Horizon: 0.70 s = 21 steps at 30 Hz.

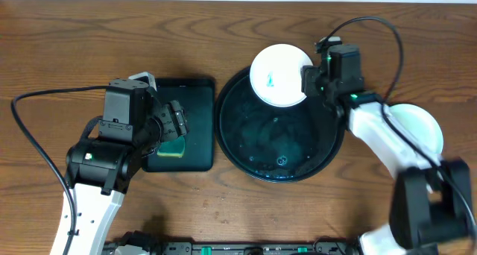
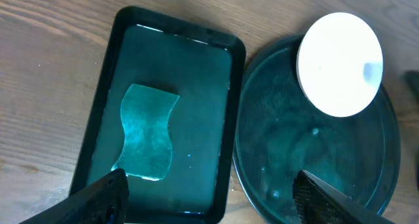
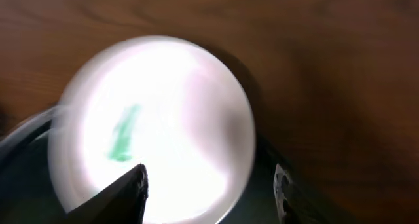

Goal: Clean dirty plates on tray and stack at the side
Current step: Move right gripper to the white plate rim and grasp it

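A small white plate (image 1: 277, 76) with a green smear lies over the far rim of the large round black tray (image 1: 279, 147). It also shows in the left wrist view (image 2: 337, 60) and the right wrist view (image 3: 157, 112). My right gripper (image 1: 309, 82) is open at the plate's right edge, with one finger over the plate and one outside it (image 3: 206, 194). Another white plate (image 1: 421, 128) lies on the wood tabletop at the right, partly hidden by my right arm. My left gripper (image 1: 177, 124) is open and empty (image 2: 209, 207).
A smaller rectangular black tray (image 1: 186, 87) stands left of the round tray and holds a green sponge (image 1: 173, 147), also seen in the left wrist view (image 2: 149, 132). The round tray's wet floor (image 2: 314, 158) is otherwise bare. Cables run from both arms.
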### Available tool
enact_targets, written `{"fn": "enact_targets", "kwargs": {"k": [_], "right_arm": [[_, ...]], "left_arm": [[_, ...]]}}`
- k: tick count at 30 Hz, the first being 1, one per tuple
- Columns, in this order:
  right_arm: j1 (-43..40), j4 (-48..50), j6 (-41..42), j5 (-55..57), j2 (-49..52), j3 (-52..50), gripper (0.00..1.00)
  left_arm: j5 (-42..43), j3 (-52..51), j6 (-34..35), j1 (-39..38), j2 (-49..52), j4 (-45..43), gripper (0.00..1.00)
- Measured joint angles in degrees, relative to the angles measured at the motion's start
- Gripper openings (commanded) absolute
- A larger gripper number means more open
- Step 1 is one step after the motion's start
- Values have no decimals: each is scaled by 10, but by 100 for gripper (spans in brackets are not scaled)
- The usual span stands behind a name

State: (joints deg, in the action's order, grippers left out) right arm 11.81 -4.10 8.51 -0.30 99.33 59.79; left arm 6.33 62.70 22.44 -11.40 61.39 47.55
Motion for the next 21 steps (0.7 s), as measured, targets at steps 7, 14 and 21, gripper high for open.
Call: {"fn": "enact_targets", "kwargs": {"k": [7, 14, 21], "right_arm": [[-20, 26, 12, -12, 108, 0, 13], [-19, 26, 45, -31, 111, 7, 1], [-19, -73, 70, -31, 56, 5, 1]], "left_arm": [[0, 0, 0, 0, 0, 0, 81], [0, 0, 0, 0, 0, 0, 81], [0, 0, 0, 0, 0, 0, 81]]}}
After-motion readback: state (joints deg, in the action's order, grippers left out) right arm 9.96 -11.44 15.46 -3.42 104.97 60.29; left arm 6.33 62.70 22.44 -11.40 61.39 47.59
